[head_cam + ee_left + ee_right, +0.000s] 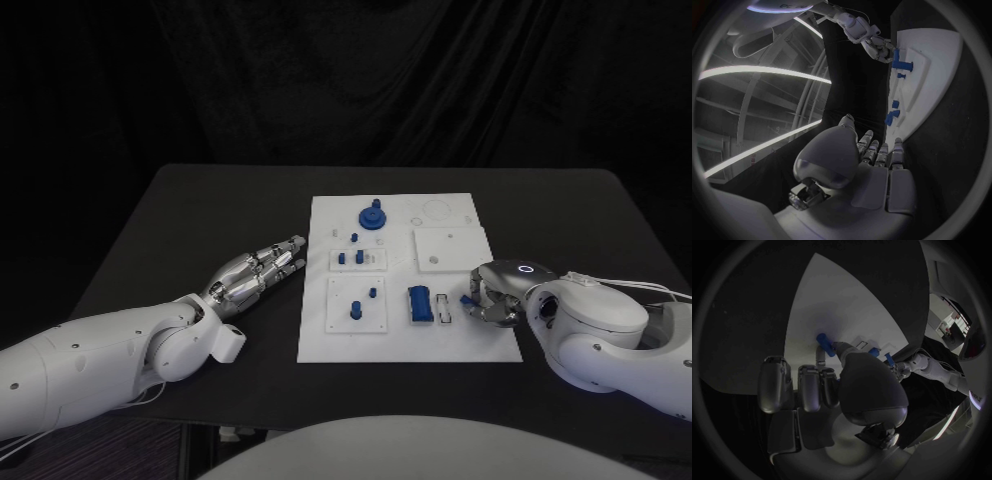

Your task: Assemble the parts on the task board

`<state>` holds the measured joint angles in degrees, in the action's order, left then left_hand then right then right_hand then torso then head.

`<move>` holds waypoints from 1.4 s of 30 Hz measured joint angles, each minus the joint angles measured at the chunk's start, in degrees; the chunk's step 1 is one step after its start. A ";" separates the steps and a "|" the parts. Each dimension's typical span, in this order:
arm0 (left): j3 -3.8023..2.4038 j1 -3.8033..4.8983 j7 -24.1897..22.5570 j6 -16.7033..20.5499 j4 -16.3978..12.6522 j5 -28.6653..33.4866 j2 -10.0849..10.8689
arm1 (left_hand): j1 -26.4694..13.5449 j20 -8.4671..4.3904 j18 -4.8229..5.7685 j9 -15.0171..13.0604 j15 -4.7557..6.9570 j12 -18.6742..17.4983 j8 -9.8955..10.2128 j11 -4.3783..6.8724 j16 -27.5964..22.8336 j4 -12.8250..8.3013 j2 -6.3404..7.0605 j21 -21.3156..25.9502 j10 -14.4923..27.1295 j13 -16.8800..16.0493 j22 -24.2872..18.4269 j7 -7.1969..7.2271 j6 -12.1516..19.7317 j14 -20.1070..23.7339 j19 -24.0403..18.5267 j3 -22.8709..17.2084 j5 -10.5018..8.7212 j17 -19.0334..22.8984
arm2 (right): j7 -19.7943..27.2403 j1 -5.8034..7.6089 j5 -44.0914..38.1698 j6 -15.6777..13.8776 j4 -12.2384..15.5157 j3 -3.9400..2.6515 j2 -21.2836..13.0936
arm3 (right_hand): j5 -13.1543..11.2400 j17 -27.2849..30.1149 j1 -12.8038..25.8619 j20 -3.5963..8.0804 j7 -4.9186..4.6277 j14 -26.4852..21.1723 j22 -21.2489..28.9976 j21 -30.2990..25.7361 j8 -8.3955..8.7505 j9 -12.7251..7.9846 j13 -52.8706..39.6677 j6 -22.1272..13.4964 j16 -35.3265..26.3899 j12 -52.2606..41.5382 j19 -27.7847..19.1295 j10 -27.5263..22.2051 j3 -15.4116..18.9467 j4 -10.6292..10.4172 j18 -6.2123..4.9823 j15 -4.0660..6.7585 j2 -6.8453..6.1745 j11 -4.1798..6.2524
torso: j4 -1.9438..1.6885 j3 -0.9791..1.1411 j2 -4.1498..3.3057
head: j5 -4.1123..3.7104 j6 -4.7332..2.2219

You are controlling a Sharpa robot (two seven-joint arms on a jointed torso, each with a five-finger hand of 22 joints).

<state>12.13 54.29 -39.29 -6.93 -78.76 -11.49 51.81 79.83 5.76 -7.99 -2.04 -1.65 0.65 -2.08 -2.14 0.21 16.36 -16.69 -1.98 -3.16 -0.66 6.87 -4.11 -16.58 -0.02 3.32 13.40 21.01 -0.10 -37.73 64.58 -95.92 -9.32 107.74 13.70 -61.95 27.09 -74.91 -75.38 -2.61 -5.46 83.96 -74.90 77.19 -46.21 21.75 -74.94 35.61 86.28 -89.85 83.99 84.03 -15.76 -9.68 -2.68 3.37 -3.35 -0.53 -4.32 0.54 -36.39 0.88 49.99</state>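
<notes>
One white board [408, 345] is lying flat in the middle of the black table [188, 220]; it is a smooth rectangular plate carrying raised square panels and small blue parts.

Counted in the head view: one round blue knob [372, 217] is standing at the far end of the board, beside a pale ring outline [437, 211]. One plain white square panel [451, 249] is sitting to the knob's near right. One small panel is holding a cluster of short blue pegs [356, 258]; their exact number is too small to tell. One larger square panel nearer the robot is carrying two blue pegs [365, 300]. One chunky blue block [418, 303], roughly rectangular and upright, is standing near the board's near right part.

Two hands are showing, both silver and metallic on smooth white arms. The left hand [258, 273] is hovering above the table just left of the board, fingers stretched out together towards it, holding nothing. The right hand [490, 293] is hovering at the board's right edge, just beside the blue block, fingers curled downward. In the right wrist view its fingertips [821, 358] are gripping a small blue part [824, 343] above the board.
</notes>
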 measured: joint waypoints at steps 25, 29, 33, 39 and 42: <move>0.00 -0.06 0.00 -0.56 0.22 0.00 -0.20 | 0.23 0.42 0.00 0.00 0.00 0.00 0.00 -0.21 0.00 -0.16 0.23 -0.21 -0.22 0.00 0.00 -0.20 0.20 0.00 0.01 -0.48 0.22 0.04 | 1.00 -0.09 -0.39 -0.98 -1.94 -0.48 0.29 | 2.37 0.00 0.71 -0.95 -1.70 0.09 0.00 0.51 14.45 7.98 0.02 9.92 -0.23 0.00 -0.03 0.11 -9.50 3.94 0.00 -1.11 -3.38 -1.09 | 0.00 -0.01 -0.01 | 0.17 0.00; 0.00 -0.07 0.00 -0.61 0.31 0.00 -0.20 | 0.23 0.42 0.01 0.00 -0.20 0.00 0.00 -0.40 0.00 -0.01 0.23 -0.21 -0.40 0.00 0.00 -0.20 0.20 0.21 0.01 -0.64 0.22 0.03 | 2.15 -0.11 3.75 -3.42 -2.34 -0.52 -0.30 | -0.52 0.00 3.41 -0.96 -2.63 0.04 0.00 0.53 16.43 11.79 0.02 11.18 -0.23 0.00 -0.03 -0.10 -14.71 2.69 0.00 -0.65 -3.81 -0.88 | 0.02 -0.01 -0.01 | -0.11 0.00; 0.00 -0.10 0.00 -0.64 0.35 0.00 -0.20 | 0.23 0.42 0.00 0.00 -0.20 0.00 0.00 -0.40 0.00 -0.01 0.23 -0.21 -0.41 0.00 0.00 -0.20 0.20 0.21 0.01 -0.64 0.22 0.03 | 3.78 -0.11 9.55 -6.20 -2.54 -0.53 -1.21 | -0.56 0.00 3.94 -0.96 -2.89 0.03 0.00 0.91 16.70 11.79 0.02 11.48 -0.23 0.00 -0.03 0.10 -15.35 2.63 0.00 -0.64 -3.74 -0.68 | 0.04 0.00 -0.01 | -0.67 0.00; 0.00 -0.14 0.00 -0.68 0.35 0.00 -0.20 | 0.45 0.42 0.01 0.00 -0.41 0.00 0.00 -0.40 0.00 -0.17 0.00 -0.21 -0.41 0.00 0.00 -0.20 0.20 0.00 0.01 -0.80 0.43 0.02 | 6.53 -0.03 18.97 -10.25 -2.15 -0.15 -2.52 | -1.01 0.00 4.55 -0.77 -2.89 0.03 0.00 1.14 17.33 11.15 0.02 12.29 -0.10 0.00 0.16 -0.03 -15.65 2.50 0.00 -0.64 -3.88 -0.55 | 0.04 0.01 -0.02 | -1.59 0.00; 0.00 -0.17 0.00 -0.70 0.35 0.00 -0.20 | 0.45 0.41 0.01 0.00 -0.41 0.00 0.00 -0.40 0.00 -0.17 0.00 -0.21 -0.41 0.00 0.00 -0.20 0.20 0.00 0.01 -0.80 0.43 0.01 | 7.80 0.48 24.02 -11.93 -1.59 0.05 -3.06 | -1.44 0.00 4.66 -0.69 -2.26 0.05 -0.02 1.14 17.50 -5.42 0.02 13.52 0.01 0.00 0.09 -0.13 -17.71 4.24 0.00 -0.63 -3.93 -0.45 | 0.04 0.01 -0.02 | -2.16 0.00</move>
<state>12.13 54.13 -39.29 -7.63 -78.41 -11.49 51.61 80.28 6.17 -7.99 -2.04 -2.06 0.65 -2.08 -2.55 0.21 16.19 -16.69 -2.19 -3.57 -0.67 6.88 -4.30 -16.38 -0.02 3.32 12.60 21.44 -0.09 -29.93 65.06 -71.90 -21.25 106.15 13.75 -65.01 25.64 -74.91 -70.72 -3.29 -7.73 84.01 -74.92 78.32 -28.71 16.33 -74.91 49.13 86.29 -89.85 84.08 83.90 -33.47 -5.44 -2.68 2.75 -7.27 -0.98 -4.27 0.54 -36.41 -1.28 49.99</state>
